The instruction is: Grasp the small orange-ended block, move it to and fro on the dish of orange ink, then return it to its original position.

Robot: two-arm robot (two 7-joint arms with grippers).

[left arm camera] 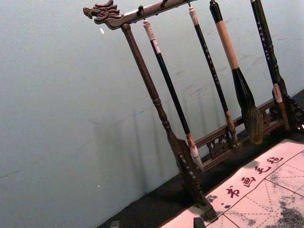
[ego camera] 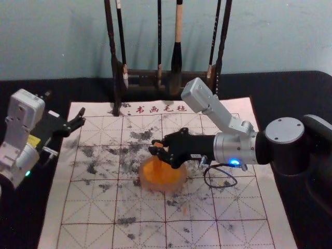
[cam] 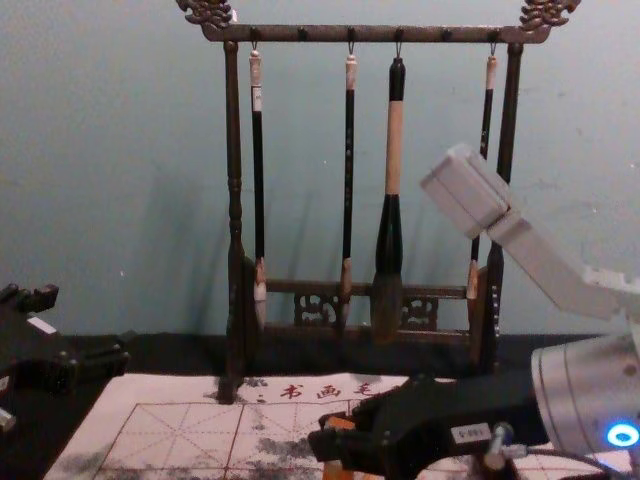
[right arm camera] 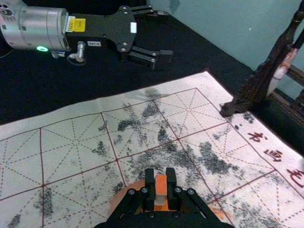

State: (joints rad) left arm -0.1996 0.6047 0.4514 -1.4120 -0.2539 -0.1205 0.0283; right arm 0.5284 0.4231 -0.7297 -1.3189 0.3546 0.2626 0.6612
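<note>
In the head view my right gripper (ego camera: 157, 147) is over the dish of orange ink (ego camera: 162, 185), shut on the orange-ended block (ego camera: 157, 160), which stands roughly upright. Whether the block's lower end touches the ink cannot be told. The right wrist view has the block (right arm camera: 161, 184) pinched between the fingertips of the right gripper (right arm camera: 161, 178), with part of the dish (right arm camera: 118, 197) behind. From the chest, the block (cam: 337, 456) hangs below the right gripper's tips. My left gripper (ego camera: 65, 104) stays parked open at the mat's left edge; its fingertips (left arm camera: 199, 223) reach the left wrist view's bottom.
A dark wooden rack (cam: 234, 190) with several hanging brushes (cam: 389, 220) stands behind the mat, near the wall. The gridded mat (ego camera: 218, 233), marked with dark ink blots, extends around the dish. Black cloth (ego camera: 298, 93) surrounds the mat.
</note>
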